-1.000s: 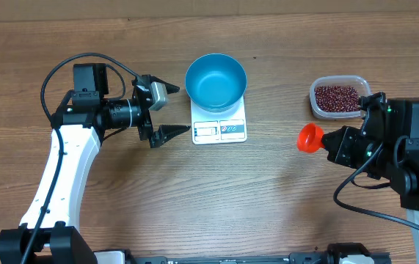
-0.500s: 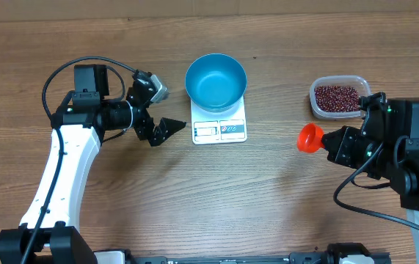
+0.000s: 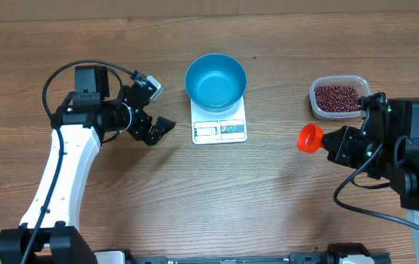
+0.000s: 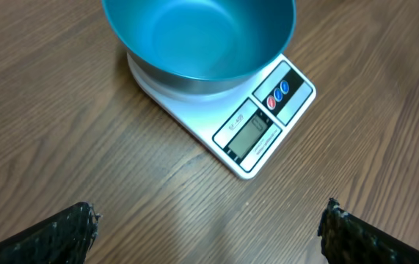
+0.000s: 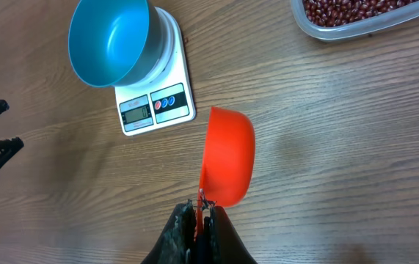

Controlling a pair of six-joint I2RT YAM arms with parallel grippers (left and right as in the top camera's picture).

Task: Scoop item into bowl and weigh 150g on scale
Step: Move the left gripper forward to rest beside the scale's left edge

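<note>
Left claw [image 3: 158,106] agape, right claw [image 5: 200,211] clamped.

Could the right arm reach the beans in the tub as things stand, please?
Probably yes: the lidless tub of beans lies near the right gripper, which holds the orange scoop, nothing between.

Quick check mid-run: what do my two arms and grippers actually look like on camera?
Both arms have white lower links, as on the left arm, with black joint housings, bulkiest on the right arm. A black cable loops from each. The left gripper and right gripper are black, with two tapered, textured fingers.
</note>
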